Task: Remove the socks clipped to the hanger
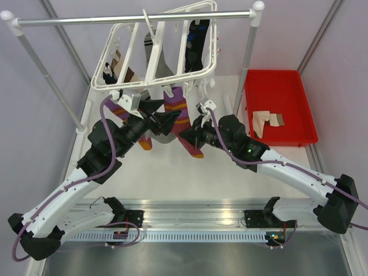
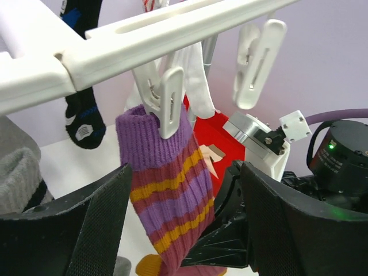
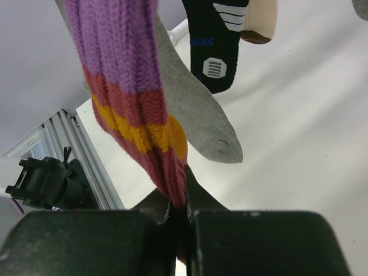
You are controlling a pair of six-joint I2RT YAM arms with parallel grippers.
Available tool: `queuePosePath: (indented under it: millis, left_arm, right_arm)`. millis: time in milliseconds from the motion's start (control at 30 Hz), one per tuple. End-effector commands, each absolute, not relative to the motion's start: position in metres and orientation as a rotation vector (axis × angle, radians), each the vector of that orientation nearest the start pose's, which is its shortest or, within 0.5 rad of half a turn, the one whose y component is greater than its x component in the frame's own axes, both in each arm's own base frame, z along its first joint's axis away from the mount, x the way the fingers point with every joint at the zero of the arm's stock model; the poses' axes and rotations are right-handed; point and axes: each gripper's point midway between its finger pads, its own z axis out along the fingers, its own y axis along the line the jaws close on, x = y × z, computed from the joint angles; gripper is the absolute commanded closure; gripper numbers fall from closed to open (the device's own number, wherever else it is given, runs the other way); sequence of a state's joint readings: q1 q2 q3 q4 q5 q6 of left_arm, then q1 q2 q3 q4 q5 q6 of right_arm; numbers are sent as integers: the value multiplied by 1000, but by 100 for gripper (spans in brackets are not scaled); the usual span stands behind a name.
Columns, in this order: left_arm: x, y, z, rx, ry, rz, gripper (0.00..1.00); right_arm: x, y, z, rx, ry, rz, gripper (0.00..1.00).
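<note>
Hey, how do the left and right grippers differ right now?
The left gripper is open, fingers either side of the purple striped sock, just below its clip. The right gripper is shut, pinching the lower end of the same sock. Left is up by the hanger; right is at the hanging end. Both are at purple striped fabric.

surface: white table (image 1: 172, 175) | on it: red tray (image 1: 287, 92), right side; silver rail's posts (image 1: 248, 63), back

Striped sock (image 2: 167, 190) ribbed knit; hanger (image 2: 172, 29) smooth white plastic; rail (image 1: 69, 21) probably brushed metal.
</note>
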State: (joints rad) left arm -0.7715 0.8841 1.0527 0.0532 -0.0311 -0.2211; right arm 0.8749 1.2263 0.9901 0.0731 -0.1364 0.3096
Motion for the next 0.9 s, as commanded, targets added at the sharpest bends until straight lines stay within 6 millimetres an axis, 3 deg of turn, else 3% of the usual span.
queuePosePath:
  millis: [0, 367, 500, 867]
  left_arm:
    - [246, -223, 458, 348, 1271, -710, 21]
    - [250, -213, 455, 373, 1266, -666, 19]
    - [243, -221, 461, 441, 1222, -779, 19]
    - [257, -233, 473, 410, 1170, -969, 19]
  right_arm:
    - [236, 343, 317, -627, 1647, 998, 99]
    - [233, 341, 319, -632, 1644, 1010, 99]
    - [232, 342, 318, -641, 1647, 1015, 99]
    - [227, 345, 320, -668, 1642, 1045, 99]
